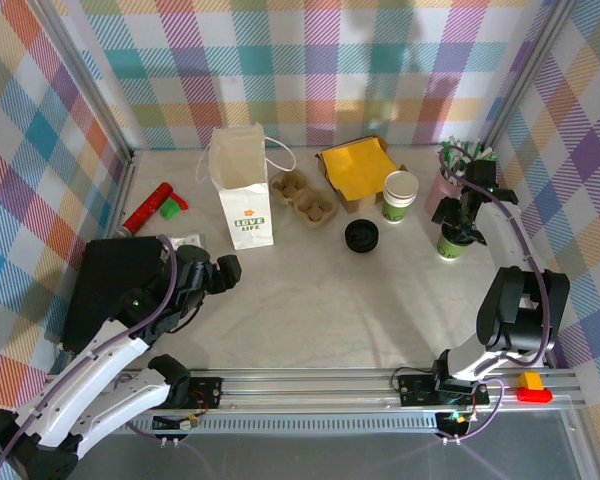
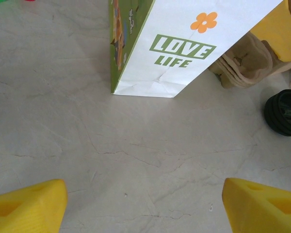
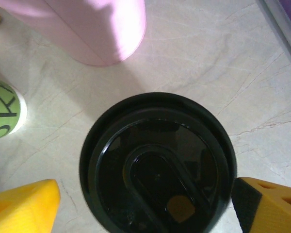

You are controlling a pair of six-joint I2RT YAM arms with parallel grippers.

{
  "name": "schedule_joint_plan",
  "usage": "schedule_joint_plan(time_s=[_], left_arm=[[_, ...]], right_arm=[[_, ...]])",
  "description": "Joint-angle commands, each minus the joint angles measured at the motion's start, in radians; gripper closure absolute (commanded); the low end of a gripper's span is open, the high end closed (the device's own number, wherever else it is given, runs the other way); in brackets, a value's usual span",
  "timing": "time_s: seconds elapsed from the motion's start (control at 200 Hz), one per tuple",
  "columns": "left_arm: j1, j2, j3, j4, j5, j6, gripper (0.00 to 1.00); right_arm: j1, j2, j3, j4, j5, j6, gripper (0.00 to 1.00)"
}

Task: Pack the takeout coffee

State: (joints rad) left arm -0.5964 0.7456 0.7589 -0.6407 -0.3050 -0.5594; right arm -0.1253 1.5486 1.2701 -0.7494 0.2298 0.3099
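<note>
The takeout coffee [image 1: 447, 247], a paper cup with a green band, stands at the right of the table with a black lid [image 3: 157, 165] on top. My right gripper [image 1: 459, 224] hangs straight over it, open; its yellow fingers [image 3: 24, 204] flank the lid, the left one well apart from the rim, the right one close beside it. A second, lidless cup [image 1: 400, 195] stands to its left, and a loose black lid [image 1: 361, 236] lies on the table. My left gripper [image 1: 223, 270] is open over bare table in front of the white paper bag [image 1: 245, 200].
A pink cup of sticks [image 1: 448, 178] stands just behind the lidded cup. A cardboard cup carrier [image 1: 305, 197] and a box of yellow napkins [image 1: 358, 168] sit mid-back. A red tube [image 1: 147, 207] and a black box [image 1: 110, 285] are at the left.
</note>
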Motion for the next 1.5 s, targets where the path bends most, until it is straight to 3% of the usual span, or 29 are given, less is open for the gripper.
schedule_joint_plan(time_s=[0.0,0.195,0.335,0.54,0.675,0.875,1.085,1.275,1.495], left_arm=[[0.01,-0.017,0.048,-0.041,-0.003,0.015,0.17],[0.01,-0.022,0.076,-0.05,0.012,0.023,0.17],[0.011,-0.016,0.084,-0.024,0.059,0.029,0.18],[0.009,0.033,0.1,0.028,0.134,0.028,0.22],[-0.005,0.092,0.114,0.078,0.175,0.017,0.25],[-0.084,0.237,0.163,0.179,0.178,-0.003,0.28],[-0.199,0.471,0.317,0.228,0.113,-0.006,0.31],[-0.284,0.685,0.474,0.269,0.037,-0.021,0.33],[-0.296,0.909,0.623,0.326,-0.04,-0.092,0.33]], right_arm=[[-0.01,-0.077,0.071,-0.072,-0.02,-0.029,0.07],[-0.01,-0.212,0.106,-0.122,-0.15,-0.038,0.07],[-0.009,-0.346,0.069,-0.102,-0.359,0.0,0.07],[-0.008,-0.505,-0.084,0.058,-0.775,0.088,0.08],[0.005,-0.572,-0.208,0.179,-0.908,0.136,0.09],[0.102,-0.6,-0.369,0.327,-0.896,0.156,0.1],[0.211,-0.65,-0.552,0.501,-0.729,0.159,0.11],[0.229,-0.696,-0.681,0.594,-0.604,0.146,0.11],[0.24,-0.74,-0.787,0.667,-0.534,0.168,0.12]])
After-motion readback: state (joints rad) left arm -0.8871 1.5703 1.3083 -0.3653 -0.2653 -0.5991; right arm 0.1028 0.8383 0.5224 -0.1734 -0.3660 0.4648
